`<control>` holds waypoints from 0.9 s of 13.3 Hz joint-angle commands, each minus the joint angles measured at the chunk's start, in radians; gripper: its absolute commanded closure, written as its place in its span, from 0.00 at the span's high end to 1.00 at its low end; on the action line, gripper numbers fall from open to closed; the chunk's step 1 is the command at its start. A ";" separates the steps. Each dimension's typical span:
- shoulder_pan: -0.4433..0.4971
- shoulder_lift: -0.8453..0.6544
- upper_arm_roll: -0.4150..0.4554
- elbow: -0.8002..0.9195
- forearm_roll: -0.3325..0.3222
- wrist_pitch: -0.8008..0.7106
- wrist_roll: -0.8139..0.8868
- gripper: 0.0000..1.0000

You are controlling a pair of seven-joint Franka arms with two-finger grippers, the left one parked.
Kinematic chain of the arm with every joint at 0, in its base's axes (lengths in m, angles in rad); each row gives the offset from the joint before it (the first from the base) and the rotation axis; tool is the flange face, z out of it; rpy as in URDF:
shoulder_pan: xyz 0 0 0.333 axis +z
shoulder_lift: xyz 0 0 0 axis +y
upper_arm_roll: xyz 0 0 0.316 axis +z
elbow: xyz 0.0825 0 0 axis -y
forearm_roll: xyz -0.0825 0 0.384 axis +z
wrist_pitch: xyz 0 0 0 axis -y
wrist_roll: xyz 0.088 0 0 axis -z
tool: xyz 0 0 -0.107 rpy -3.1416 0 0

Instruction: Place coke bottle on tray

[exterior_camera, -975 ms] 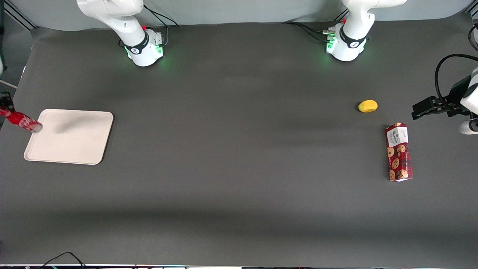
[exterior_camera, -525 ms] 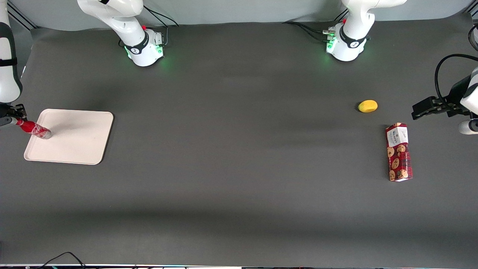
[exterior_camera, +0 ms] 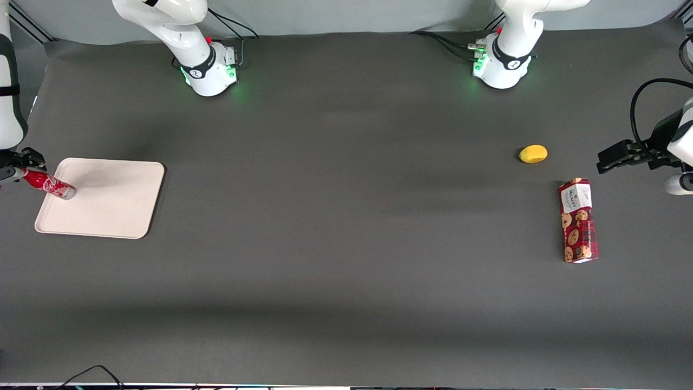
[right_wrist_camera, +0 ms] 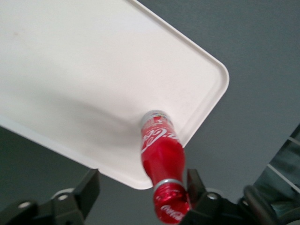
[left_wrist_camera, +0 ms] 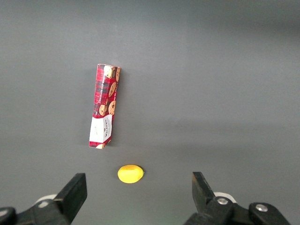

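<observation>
Bottle (exterior_camera: 48,184) base down on tray (exterior_camera: 108,211) near corner rim, cap between spread gripper (right_wrist_camera: 140,197) fingers, apparently released. Risk: finger clipping cap on retreat, toppling bottle off tray.

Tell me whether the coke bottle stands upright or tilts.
Upright: the bottle stands, base on the tray, cap toward the gripper.

Yellow lemon (exterior_camera: 533,154) near red cookie box (exterior_camera: 578,220), toward parked arm's end
</observation>
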 commanded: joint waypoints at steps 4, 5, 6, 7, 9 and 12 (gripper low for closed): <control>0.039 -0.153 0.079 0.197 -0.013 -0.393 0.096 1.00; 0.039 -0.213 0.123 0.203 -0.061 -0.461 0.180 1.00; 0.039 -0.280 0.186 0.203 -0.070 -0.526 0.278 1.00; 0.039 -0.341 0.246 0.203 -0.070 -0.592 0.376 1.00; 0.039 -0.463 0.396 0.203 -0.070 -0.702 0.603 1.00; 0.033 -0.595 0.652 0.205 -0.052 -0.813 0.947 1.00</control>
